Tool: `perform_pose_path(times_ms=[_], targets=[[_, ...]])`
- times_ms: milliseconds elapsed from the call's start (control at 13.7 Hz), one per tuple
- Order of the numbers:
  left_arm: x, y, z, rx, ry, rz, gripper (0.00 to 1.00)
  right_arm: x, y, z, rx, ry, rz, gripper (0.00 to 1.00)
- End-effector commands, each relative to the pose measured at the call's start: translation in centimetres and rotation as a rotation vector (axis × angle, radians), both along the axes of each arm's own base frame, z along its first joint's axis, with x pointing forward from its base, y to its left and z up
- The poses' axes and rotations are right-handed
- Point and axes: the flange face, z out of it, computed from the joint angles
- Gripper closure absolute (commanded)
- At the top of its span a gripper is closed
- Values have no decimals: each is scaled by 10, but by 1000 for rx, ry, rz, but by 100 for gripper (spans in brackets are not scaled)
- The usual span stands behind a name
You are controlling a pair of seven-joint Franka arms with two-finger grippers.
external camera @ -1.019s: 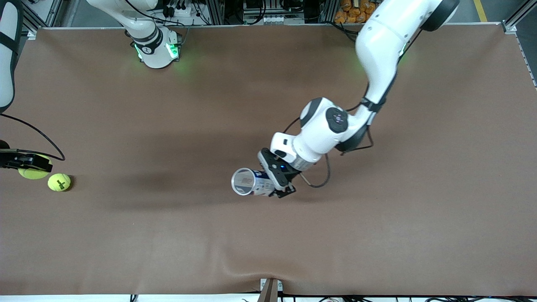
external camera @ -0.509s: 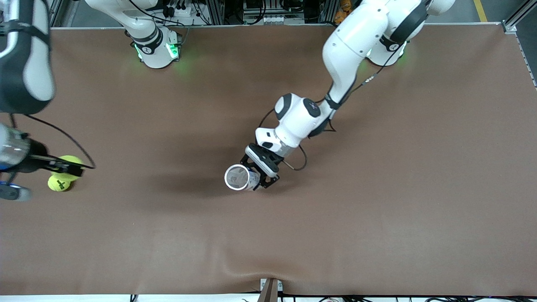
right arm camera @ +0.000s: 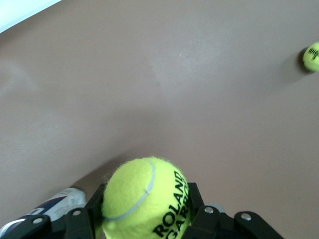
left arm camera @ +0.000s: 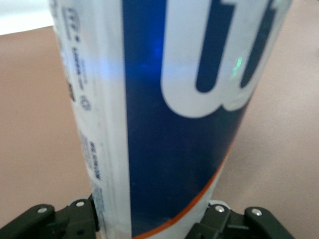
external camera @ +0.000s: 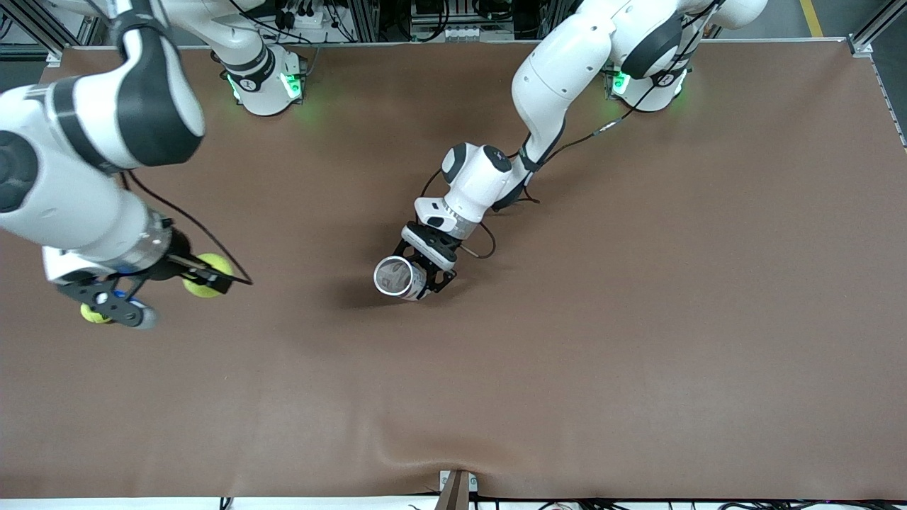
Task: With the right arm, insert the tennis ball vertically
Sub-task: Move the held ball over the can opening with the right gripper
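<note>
Transport step: right gripper (external camera: pixel 202 278) grips ball (external camera: pixel 206 275); left gripper (external camera: pixel 425 273) clamps can (external camera: pixel 398 278) upright. Next: centre ball over can mouth, then lower.

Second tennis ball (external camera: pixel 93 314) on desk (external camera: pixel 638 319) half hidden under right gripper (external camera: pixel 212 280). Can (left arm camera: pixel 164 114) cut off by left wrist view's edges.
</note>
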Motion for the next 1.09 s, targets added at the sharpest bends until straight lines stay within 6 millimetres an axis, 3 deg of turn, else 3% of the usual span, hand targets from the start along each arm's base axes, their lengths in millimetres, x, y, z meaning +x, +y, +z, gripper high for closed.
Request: perform_pose_path(times_ms=[0,146,655,801,1019], targets=[[-11,-12,-8,-38,-8,40,36,-4,32,-1,16,-22,-70,100],[-13,-14,-7,-43,-8,39,36,-8,64,-5,27,-50,-139,100],[-28,-26,-16,-43,-2,24,35,-30,172,-68,11,-35,-236,100],[-32,-34,-18,-51,-6,16,34,-38,185,-69,36,-9,-235,100],[-33,-35,-27,-29,-27,6,34,-41,189,-74,95,48,-234,100]])
